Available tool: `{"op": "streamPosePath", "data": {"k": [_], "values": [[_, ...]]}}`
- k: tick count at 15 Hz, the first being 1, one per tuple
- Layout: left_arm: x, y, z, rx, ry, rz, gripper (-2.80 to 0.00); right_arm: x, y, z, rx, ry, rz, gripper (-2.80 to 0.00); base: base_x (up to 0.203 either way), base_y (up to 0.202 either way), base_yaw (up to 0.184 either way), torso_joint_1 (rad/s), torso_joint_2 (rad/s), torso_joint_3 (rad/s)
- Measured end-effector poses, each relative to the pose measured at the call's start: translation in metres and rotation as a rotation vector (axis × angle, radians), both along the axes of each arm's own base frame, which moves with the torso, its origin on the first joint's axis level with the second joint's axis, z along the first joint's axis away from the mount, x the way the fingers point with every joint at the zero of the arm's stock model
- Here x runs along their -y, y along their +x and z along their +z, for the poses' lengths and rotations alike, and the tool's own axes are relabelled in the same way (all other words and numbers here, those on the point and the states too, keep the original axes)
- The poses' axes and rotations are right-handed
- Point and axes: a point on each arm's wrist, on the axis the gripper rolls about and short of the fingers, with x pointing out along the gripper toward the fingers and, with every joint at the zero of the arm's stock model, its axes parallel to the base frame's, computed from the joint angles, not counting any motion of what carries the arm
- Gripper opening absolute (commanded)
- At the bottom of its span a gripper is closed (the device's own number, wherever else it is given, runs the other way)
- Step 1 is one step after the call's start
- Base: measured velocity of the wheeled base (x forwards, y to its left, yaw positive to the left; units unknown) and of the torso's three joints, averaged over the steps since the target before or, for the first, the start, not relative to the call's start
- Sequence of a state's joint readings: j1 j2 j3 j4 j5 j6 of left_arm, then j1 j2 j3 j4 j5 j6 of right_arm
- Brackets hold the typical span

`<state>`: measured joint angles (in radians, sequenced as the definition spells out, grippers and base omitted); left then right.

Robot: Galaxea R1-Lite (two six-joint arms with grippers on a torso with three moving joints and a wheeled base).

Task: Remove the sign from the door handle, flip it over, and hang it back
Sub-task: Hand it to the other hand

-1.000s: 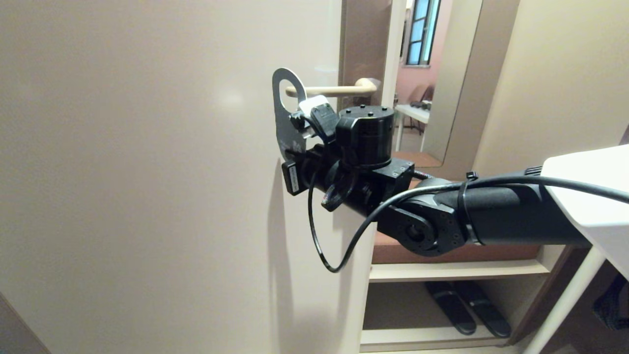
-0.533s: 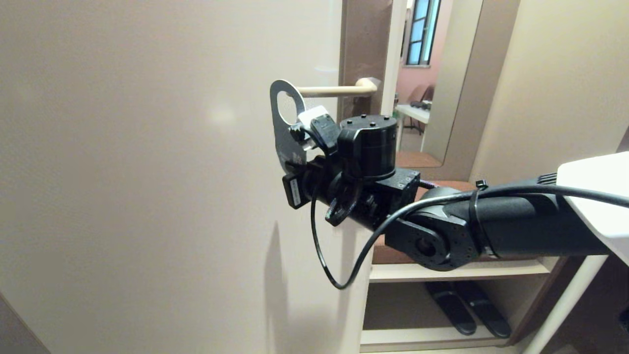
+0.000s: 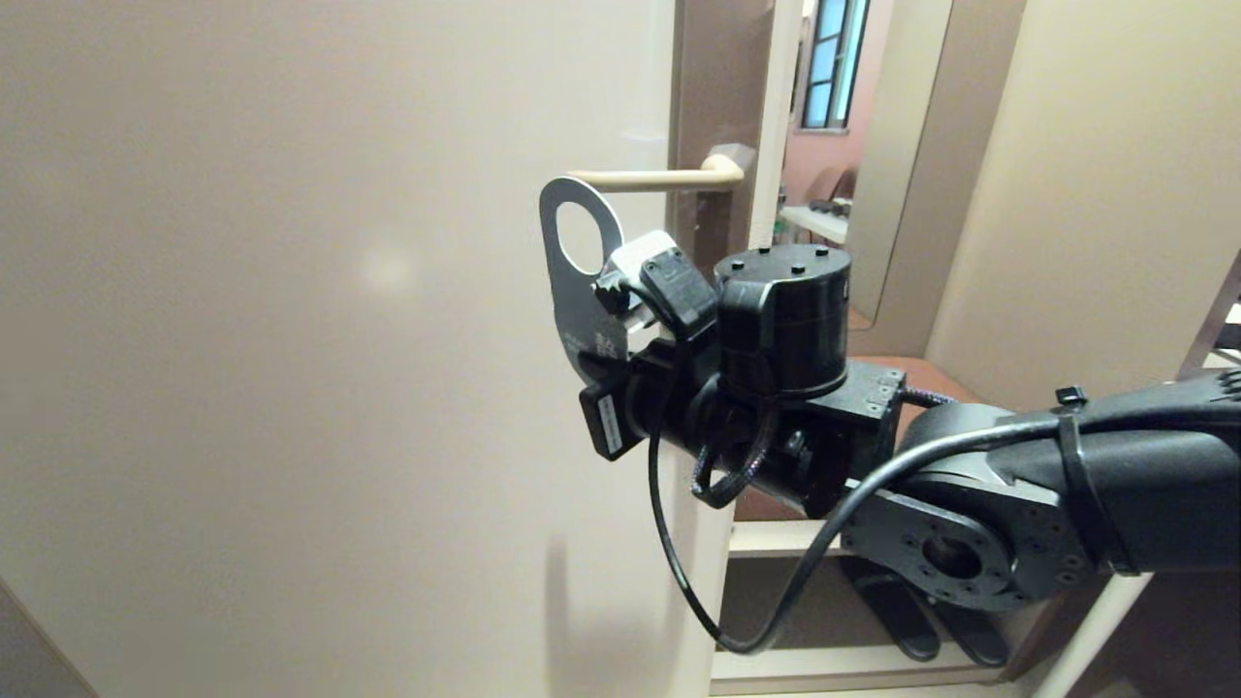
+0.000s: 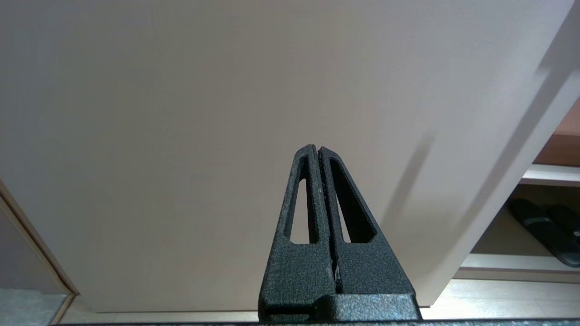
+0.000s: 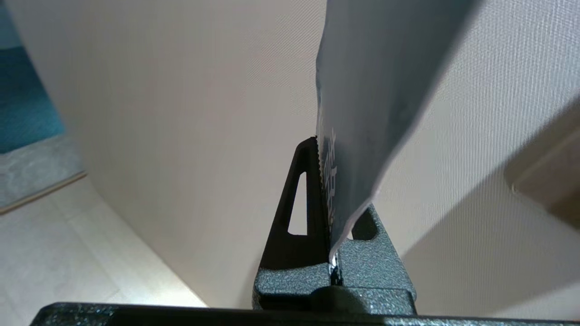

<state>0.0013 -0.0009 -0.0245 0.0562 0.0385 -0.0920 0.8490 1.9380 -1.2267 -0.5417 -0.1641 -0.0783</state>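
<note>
Before me stands a cream door (image 3: pixel 291 339), plain and faintly glossy. Past its edge I note pale shelves (image 3: pixel 776 538) with dark slippers (image 3: pixel 897 620) on the lower level. Farther back a window (image 3: pixel 829 58) shows daylight, with a pink wall (image 3: pixel 810 160) beneath. A beige wall (image 3: pixel 1096 194) bounds the right side.

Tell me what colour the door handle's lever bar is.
Cream-beige; the door handle shows best in the head view.
</note>
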Motion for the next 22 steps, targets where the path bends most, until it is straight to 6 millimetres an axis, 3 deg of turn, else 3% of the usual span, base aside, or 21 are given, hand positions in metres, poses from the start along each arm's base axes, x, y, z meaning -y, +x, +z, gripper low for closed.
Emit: {"op": "streamPosePath", "data": {"k": [8,16,22], "values": [[0.0,0.0,0.0,0.0,0.0,0.0,-2.8,0.03,-0.053,0.012,0.014,-0.03,-0.073,-2.8,0.0,0.0,0.0,0.0,0.0,0.0],[0.0,0.0,0.0,0.0,0.0,0.001,-2.8,0.101,-0.094,0.022,0.058,-0.05,-0.241,-2.8,0.0,0.0,0.0,0.0,0.0,0.0],[0.0,0.0,0.0,0.0,0.0,-0.001,-2.8,0.142,-0.123,0.029,0.107,-0.027,-0.367,-2.8,0.0,0.0,0.0,0.0,0.0,0.0]]}}
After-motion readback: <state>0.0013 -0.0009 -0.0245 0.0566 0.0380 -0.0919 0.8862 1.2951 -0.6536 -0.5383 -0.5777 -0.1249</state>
